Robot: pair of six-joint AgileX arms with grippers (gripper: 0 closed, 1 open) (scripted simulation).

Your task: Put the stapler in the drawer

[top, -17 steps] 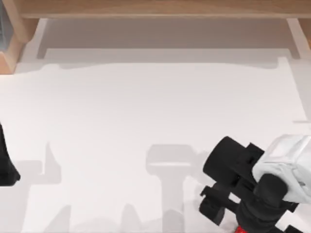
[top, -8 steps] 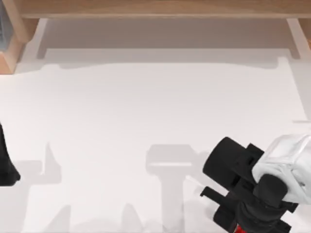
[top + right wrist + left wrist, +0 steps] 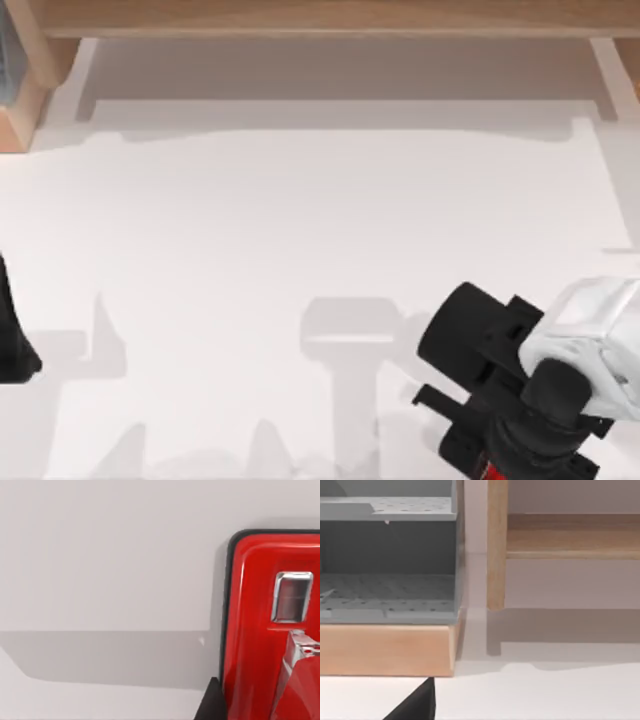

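One arm is at work: the right gripper hangs low over the red stapler near the table's front right. Its fingers have closed on it. Next it likely must lift the stapler and carry it to the drawer; the left arm sits parked at the left edge.

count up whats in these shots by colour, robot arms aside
red: 1, the stapler, at the table's near right edge under the right hand
grey: 1, the drawer unit
wood: 1, the wooden frame along the far edge
white: 1, the table
total: 4
The left arm is parked at the left edge.
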